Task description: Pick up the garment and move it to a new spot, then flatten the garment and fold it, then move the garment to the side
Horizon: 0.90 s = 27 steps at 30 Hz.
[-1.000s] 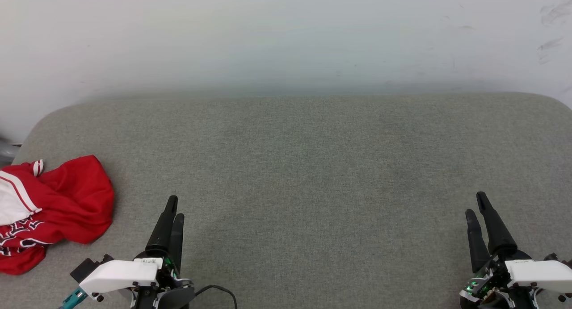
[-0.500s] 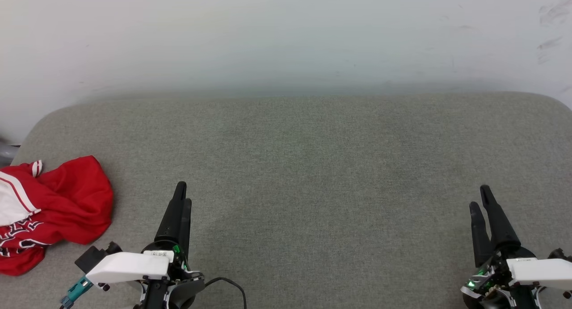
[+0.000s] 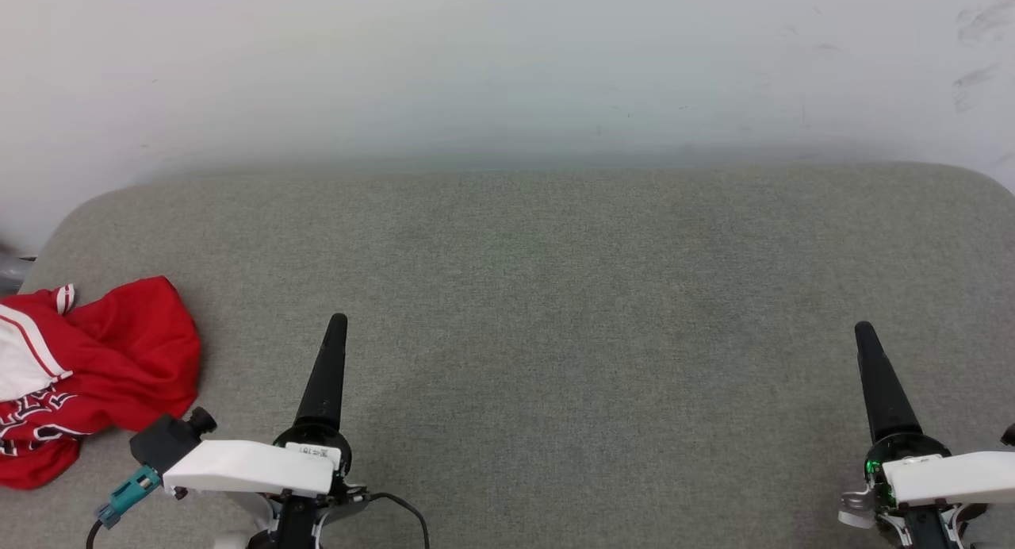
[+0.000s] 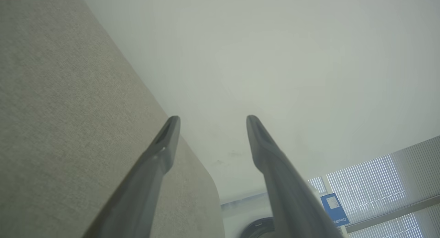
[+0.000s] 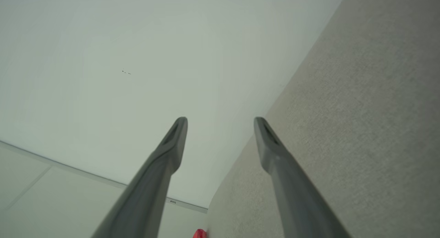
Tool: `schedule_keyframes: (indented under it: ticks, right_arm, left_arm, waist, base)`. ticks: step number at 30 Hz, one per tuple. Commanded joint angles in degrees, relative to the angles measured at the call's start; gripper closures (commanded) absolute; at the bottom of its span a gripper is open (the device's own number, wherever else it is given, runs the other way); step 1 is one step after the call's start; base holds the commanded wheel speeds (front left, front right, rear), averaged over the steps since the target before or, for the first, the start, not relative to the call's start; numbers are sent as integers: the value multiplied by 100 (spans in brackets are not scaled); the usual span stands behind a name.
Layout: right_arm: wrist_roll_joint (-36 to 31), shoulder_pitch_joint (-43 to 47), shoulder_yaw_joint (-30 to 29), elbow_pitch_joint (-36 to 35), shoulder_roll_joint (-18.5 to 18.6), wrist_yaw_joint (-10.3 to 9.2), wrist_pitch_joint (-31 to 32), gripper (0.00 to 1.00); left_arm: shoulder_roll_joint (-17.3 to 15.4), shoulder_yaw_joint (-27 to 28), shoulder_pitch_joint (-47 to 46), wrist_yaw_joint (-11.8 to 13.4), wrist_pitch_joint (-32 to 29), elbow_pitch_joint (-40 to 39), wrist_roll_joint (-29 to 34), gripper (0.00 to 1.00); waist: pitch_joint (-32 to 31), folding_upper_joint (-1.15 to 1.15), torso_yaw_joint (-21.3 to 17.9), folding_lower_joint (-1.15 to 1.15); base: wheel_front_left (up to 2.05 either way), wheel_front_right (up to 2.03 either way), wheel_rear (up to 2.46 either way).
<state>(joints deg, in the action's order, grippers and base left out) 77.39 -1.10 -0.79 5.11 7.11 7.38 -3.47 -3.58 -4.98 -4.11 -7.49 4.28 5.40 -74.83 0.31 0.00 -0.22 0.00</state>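
The left claw (image 3: pixel 336 328) is open and empty. In the left wrist view this claw (image 4: pixel 212 119) shows its two dark fingers parted by a clear gap, with nothing between them. From the head it is seen edge-on, one finger hiding the other, pointing away over the near left of the worktop (image 3: pixel 555 295). It is held well clear of the grey cloth surface. A black cable (image 3: pixel 400 508) loops at its base.

The right claw (image 3: pixel 864 333) sits at the near right, also edge-on from the head. In the right wrist view that claw (image 5: pixel 220 120) has its fingers spread wide and holds nothing.

The garment (image 3: pixel 119 351) lies crumpled at the worktop's left edge, left of the left claw and apart from it. It is bunched red cloth with a white sleeve trimmed in red stripes, and part of the black lettering shows low down. A sliver of red at the bottom of the right wrist view is probably the garment (image 5: pixel 200 234) — too little shows to be sure.

Behind the worktop rises a pale wall (image 3: pixel 507 73) with faint scuffs at its upper right. In the left wrist view, blinds (image 4: pixel 378 176) and a blue card (image 4: pixel 332 206) lie beyond the worktop's rounded corner.
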Motion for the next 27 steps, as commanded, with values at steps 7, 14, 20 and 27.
schedule_keyframes:
  ticks: [7, 14, 20, 27]
  right_arm:
    - [-1535, -4, -51, -26, -4, 9, -184, 0]
    - [-3018, 45, -113, -108, -64, 10, -225, 0]
    - [-4053, 97, -105, -256, -90, 10, -101, 0]
    - [-4862, 162, -151, -456, -114, 11, 52, 0]
  left_arm:
    - [7, 131, 40, 0, 163, -17, 1369, 0]
    - [34, 310, 105, 0, 278, 39, 2645, 0]
    - [50, 417, 172, 1, 372, -18, 3512, 0]
    - [56, 409, 196, 37, 475, -68, 4390, 0]
  waist:
    - [-4, 0, -1, 0]
    - [-15, 0, -7, 0]
    - [-27, 0, -8, 0]
    - [-36, 0, -4, 0]
  base:
    - [0, 0, 0]
    - [0, 0, 0]
    - [0, 0, 0]
    - [0, 0, 0]
